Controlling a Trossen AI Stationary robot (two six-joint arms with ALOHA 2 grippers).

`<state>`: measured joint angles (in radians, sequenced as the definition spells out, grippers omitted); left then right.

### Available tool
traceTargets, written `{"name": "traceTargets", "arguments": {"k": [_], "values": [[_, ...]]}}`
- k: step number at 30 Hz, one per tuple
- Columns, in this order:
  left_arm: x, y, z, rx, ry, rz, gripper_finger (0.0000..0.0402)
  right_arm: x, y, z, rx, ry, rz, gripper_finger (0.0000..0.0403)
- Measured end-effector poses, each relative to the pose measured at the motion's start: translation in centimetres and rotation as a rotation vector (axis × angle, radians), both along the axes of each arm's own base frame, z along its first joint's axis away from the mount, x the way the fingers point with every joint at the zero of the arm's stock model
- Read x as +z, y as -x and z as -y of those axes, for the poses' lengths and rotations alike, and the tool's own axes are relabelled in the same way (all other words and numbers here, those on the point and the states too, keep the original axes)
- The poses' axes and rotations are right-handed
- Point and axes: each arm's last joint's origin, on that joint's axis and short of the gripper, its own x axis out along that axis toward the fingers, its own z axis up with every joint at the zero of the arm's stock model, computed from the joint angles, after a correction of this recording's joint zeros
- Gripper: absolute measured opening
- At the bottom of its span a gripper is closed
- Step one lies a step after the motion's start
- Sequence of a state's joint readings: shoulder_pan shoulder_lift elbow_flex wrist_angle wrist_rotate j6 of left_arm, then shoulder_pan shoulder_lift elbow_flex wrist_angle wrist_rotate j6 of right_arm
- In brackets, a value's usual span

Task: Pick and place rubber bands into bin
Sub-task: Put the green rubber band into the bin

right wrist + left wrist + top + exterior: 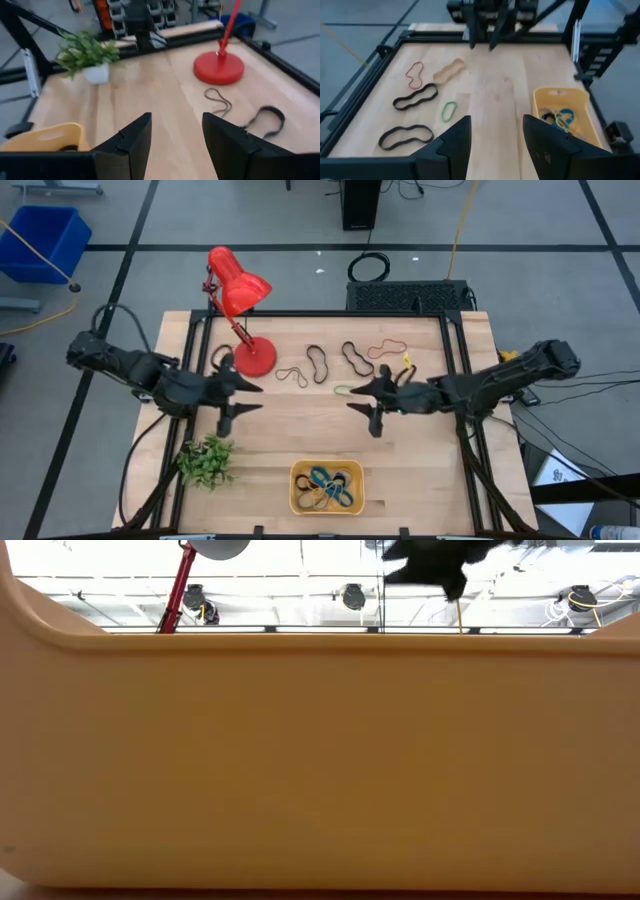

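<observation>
Probably a lab: framed workbench (400,440), taped floor (520,270).

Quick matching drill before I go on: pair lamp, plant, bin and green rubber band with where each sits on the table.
Things:
1. red lamp
2. plant
3. bin
4. green rubber band

Places:
A. near edge, middle, bands inside
B. far left corner
C. by the right gripper, mid-table
D. near left corner

Pairs: 1-B, 2-D, 3-A, 4-C
</observation>
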<state>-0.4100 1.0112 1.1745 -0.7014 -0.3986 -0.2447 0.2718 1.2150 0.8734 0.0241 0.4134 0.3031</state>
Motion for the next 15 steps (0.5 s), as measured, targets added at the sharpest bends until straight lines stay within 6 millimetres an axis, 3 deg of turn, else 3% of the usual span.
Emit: {"name": "traceTargets", "arguments": {"k": [7, 15], "values": [[-3.8, 3.3, -1.6, -0.002, 0.073, 0.152, 0.0184, -3.7, -2.4, 2.8, -0.026, 0.011, -0.183, 0.0169], [-7.0, 4.5, -2.1, 0.025, 0.145, 0.167, 0.0184, -9.2, -4.5, 5.4, -0.111, 0.039, -0.408, 0.0169]]}}
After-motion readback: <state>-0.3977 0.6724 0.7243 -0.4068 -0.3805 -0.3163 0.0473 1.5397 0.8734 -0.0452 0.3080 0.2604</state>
